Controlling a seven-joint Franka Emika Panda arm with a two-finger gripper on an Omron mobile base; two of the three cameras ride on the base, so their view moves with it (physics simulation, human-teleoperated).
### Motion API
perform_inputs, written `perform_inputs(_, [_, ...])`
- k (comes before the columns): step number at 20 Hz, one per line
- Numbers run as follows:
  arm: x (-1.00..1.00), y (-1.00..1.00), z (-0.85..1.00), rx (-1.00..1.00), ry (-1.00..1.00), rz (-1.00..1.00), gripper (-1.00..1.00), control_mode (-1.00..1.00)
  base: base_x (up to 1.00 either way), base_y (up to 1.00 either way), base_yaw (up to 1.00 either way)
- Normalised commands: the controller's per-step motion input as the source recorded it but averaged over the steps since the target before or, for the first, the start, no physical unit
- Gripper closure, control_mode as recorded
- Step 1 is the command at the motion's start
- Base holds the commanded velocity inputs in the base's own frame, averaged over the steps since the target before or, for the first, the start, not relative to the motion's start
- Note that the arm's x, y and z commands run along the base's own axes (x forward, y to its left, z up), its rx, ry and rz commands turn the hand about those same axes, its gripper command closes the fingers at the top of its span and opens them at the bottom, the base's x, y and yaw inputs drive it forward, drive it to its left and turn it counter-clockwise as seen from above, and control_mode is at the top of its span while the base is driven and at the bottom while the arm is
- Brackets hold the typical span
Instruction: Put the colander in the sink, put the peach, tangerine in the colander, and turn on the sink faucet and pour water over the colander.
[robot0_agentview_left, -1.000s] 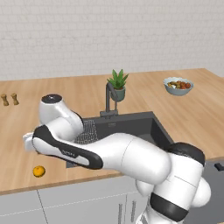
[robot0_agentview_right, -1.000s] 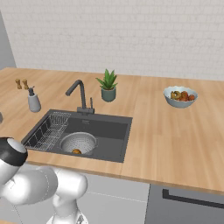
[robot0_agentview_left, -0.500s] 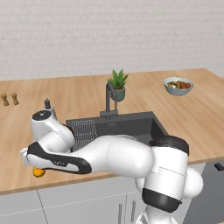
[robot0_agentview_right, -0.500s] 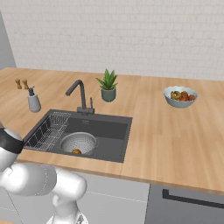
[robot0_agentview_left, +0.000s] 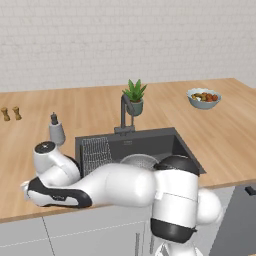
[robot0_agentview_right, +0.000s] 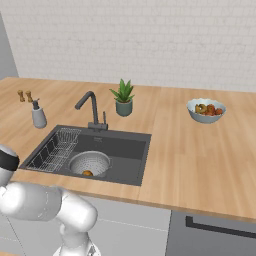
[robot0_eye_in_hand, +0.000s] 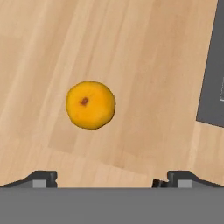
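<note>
- I have the fingers (robot0_eye_in_hand: 105, 178) spread wide and holding nothing, hanging over the bench (robot0_eye_in_hand: 144, 65) with the tangerine (robot0_eye_in_hand: 90, 105) lying bare on the wood just ahead of them.
- The fruit sits off the midline between the tips, toward one of them, so I judge I should shift sideways until it is centred, then come straight down and close across its widest part.
- It is round and will likely roll if one tip touches first; both should meet it together.
- The colander (robot0_agentview_right: 89, 163) already sits in the sink (robot0_agentview_right: 127, 150) with the peach (robot0_agentview_right: 87, 173) in it.
- Around the tangerine the wood is bare, so I have free room to descend.
- The dark sink edge (robot0_eye_in_hand: 213, 74) lies well off to one side of the fingers.
- The bench's front edge is near, so a nudged fruit could roll off.
</note>
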Motion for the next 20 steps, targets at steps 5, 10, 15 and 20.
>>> perform_inputs(5, [0.20,0.28,-0.31,0.00,0.00,0.00,-1.00,-1.00,0.00,0.00,0.00])
perform_inputs(10, [0.27,0.18,-0.21,0.00,0.00,0.00,-1.00,-1.00,0.00,0.00,0.00])
perform_inputs(15, [0.10,0.10,-0.24,-0.03,0.00,0.00,-1.00,-1.00,0.00,0.00,0.00])
perform_inputs(20, [0.13,0.11,-0.27,-0.04,0.00,0.00,-1.00,-1.00,0.00,0.00,0.00])
